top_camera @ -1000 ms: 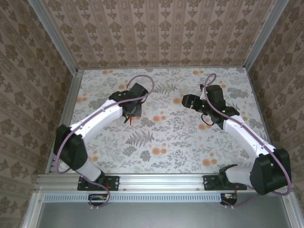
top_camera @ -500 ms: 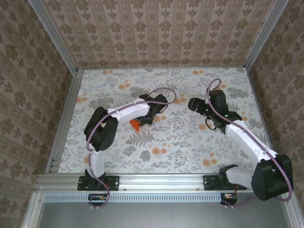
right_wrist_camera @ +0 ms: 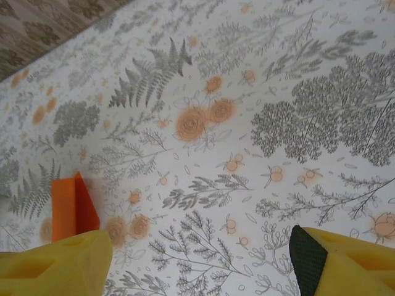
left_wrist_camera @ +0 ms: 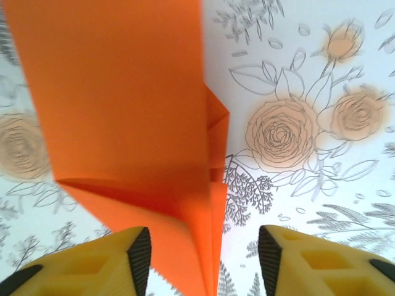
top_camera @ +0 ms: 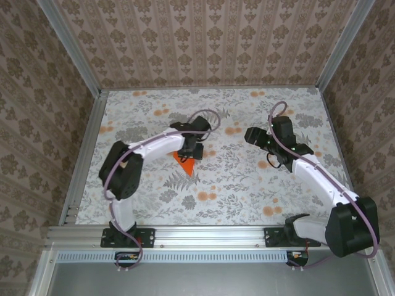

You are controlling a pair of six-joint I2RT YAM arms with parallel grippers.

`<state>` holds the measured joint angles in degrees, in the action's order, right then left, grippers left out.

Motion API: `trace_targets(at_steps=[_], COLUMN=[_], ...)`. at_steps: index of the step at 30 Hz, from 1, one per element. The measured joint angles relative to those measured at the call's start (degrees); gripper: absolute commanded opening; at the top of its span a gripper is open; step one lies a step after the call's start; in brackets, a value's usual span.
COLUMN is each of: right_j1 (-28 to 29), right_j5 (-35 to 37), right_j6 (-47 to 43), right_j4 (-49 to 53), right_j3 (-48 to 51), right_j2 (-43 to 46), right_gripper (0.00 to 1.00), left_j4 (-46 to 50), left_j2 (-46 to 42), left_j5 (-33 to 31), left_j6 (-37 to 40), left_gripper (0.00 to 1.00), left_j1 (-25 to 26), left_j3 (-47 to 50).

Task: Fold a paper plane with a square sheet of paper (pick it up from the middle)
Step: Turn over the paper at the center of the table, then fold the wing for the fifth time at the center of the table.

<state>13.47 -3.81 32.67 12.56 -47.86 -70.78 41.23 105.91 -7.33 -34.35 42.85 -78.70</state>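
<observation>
The paper plane [top_camera: 185,164] lay near the middle of the floral table [top_camera: 247,185], a little left of centre, directly below the tip of the left gripper [top_camera: 192,150]. From above it showed as a small bright-orange wedge. Its long axis ran roughly from the far side of the table toward the near edge, its broad end was tucked under the gripper, and its pointed end aimed at the arm bases. In the left wrist camera the plane [left_wrist_camera: 123,111] spread wide across the upper left and tapered downward into stacked folded layers that passed between the two yellow fingers [left_wrist_camera: 133,253], with a small triangular flap sticking out along its right edge. The left gripper [left_wrist_camera: 203,246] stood partly open. The folded layers ran just beside the left pad and were clearly apart from the right one, so the jaws straddled the paper without pinching it. Whether the plane rested fully flat on the table could not be told from that view. The right gripper [top_camera: 252,135] hovered well apart over the right half of the table, turned toward the centre. In its own camera, the right gripper [right_wrist_camera: 197,253] had its jaws spread wide with nothing but printed ferns and blossoms between them. The plane [right_wrist_camera: 65,209] sat at the lower left, with one darker flap standing up along its length.
</observation>
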Motion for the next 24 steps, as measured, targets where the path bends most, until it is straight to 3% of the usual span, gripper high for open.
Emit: trace_targets(at_steps=[7,15,19,24], right_j1=[13.16,29.49,33.29,33.55], right_j5=[-0.04,-1.57,-3.15,-4.48], right_j6=[0.04,1.44,2.51,3.72], right_j4=[0.61,0.55,0.48,0.74], right_j3=[-6.71,-20.13,-25.83,-29.92], right_j2=[-11.02,-28.94,-36.02,-42.51], right_gripper=[0.58,0.43,0.39,0.39], left_j4=[-8.04,-11.98,-13.86,-15.56], left_j2=[-15.80,-24.13,-27.76,-30.34], left_j5=[6.21,10.71,13.16,16.13], left_j6=[-2.67,-5.60,-7.10,-8.20], left_gripper=[0.69,0.83,0.86,0.87], left_j1=[-9.16,-20.02,-24.48,-27.65], left_j3=[12.52,26.69,31.78,35.78])
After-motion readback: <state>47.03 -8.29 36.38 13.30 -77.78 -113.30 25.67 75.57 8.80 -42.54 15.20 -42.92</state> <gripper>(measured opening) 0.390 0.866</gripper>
